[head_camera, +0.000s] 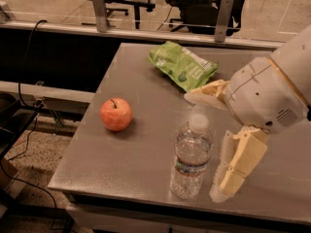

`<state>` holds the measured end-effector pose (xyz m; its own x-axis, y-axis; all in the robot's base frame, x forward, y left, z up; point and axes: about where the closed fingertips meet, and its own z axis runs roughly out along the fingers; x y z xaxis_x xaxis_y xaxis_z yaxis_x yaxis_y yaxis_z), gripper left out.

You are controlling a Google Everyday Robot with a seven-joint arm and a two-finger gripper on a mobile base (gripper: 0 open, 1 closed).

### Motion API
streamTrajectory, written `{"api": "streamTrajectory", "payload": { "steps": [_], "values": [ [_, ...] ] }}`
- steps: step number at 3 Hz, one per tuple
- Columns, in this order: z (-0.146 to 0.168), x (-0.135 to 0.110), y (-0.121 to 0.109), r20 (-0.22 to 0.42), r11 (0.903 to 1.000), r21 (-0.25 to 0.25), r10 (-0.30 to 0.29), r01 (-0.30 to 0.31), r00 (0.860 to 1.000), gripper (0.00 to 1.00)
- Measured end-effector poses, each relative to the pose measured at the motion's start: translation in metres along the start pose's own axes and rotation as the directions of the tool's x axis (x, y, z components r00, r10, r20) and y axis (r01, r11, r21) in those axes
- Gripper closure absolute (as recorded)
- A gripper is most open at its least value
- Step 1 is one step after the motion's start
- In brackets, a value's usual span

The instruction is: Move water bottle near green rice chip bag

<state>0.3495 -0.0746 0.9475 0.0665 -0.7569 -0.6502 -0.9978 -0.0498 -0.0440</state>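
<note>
The water bottle [191, 158] stands upright near the table's front edge, clear and ribbed with a white cap. The green rice chip bag [181, 65] lies flat at the back middle of the table. My gripper [209, 144] is open just right of the bottle. One finger [206, 95] reaches behind the cap and the other finger [238, 165] hangs down beside the bottle's right side. The fingers stand around the bottle's right side without closing on it.
A red-orange apple [116, 114] sits at the left of the grey table [136, 144]. A rail with posts [99, 4] runs behind the table, with office chairs beyond. Cables lie on the floor at left.
</note>
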Motion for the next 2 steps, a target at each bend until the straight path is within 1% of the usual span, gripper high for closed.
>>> {"api": "streamTrajectory", "payload": {
  "steps": [1, 2],
  "values": [
    [0.0031, -0.0051, 0.0082, 0.03, 0.9997, -0.023, -0.007, 0.008, 1.0, 0.18],
    [0.005, -0.0071, 0.0101, 0.043, 0.9995, -0.028, -0.013, 0.015, 0.999, 0.4]
  ]
}}
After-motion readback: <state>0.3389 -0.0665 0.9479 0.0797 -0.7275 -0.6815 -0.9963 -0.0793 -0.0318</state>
